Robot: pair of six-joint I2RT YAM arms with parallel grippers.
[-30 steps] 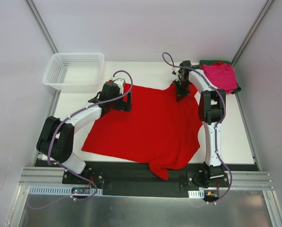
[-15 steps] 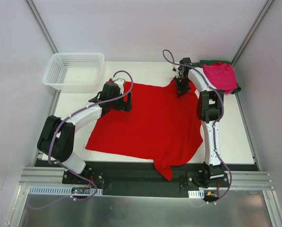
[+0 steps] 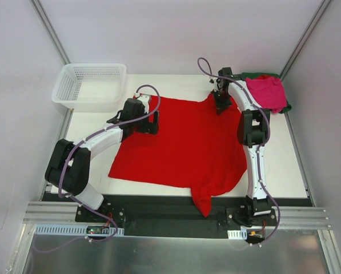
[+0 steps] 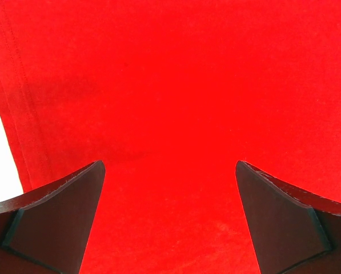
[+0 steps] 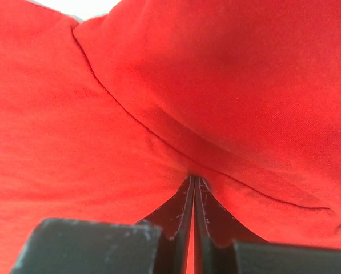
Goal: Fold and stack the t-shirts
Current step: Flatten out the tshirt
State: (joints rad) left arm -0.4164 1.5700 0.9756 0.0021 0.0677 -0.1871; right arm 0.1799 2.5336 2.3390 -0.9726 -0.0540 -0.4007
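Centred on the desk, the bright red t-shirt lies spread flat, its far edge running 9-to-3 between both arms, with one part draped over the near edge at 6 o'clock. At the shirt's 1 o'clock corner, the right hand has its fingers together, clamped on the cloth. At the 11 o'clock corner, the left hand is low over the cloth with fingers apart, gripping nothing; it is judged nearest for the matching grasp. Bare desk shows at 3 and 9 o'clock of the shirt. A magenta-pink shirt on a dark green shirt occupies the far right corner; a white basket sits far left.
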